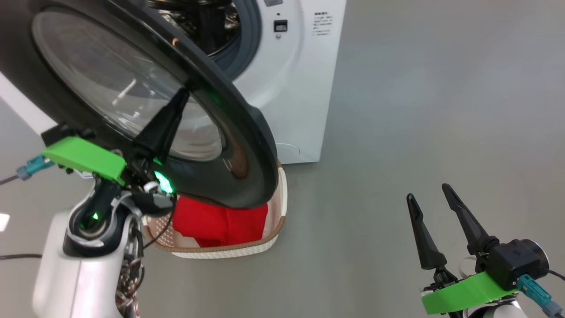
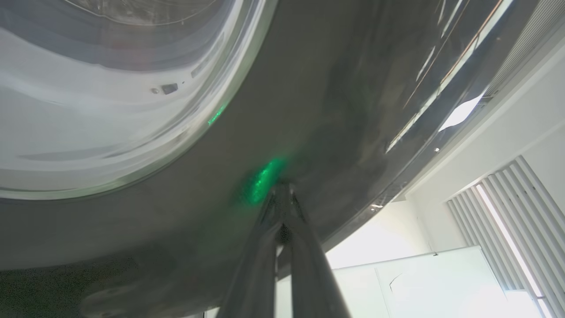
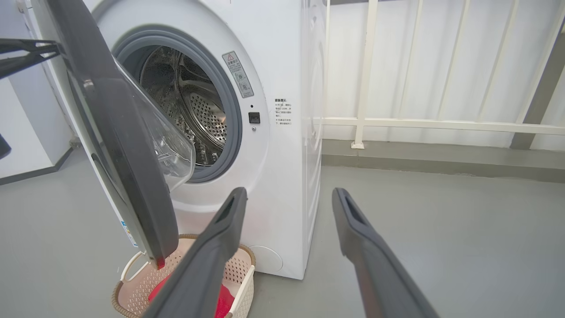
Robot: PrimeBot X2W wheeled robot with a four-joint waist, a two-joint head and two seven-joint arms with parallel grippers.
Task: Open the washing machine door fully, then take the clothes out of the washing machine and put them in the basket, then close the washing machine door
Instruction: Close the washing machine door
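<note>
2 pressed-together fingers (image 1: pixel 165 123) of the left gripper (image 1: pixel 183 93) touch the washing machine door (image 1: pixel 247 145); right gripper (image 1: pixel 428 191) gapes empty. Right wrist view adds the drum (image 3: pixel 194 110).

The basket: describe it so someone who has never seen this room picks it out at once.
Find the big white washing machine with its round black-rimmed door swung open. On the floor right under that door sits the basket. It is the one low cream container, perforated, with a brown rim and red clothes inside.
</note>
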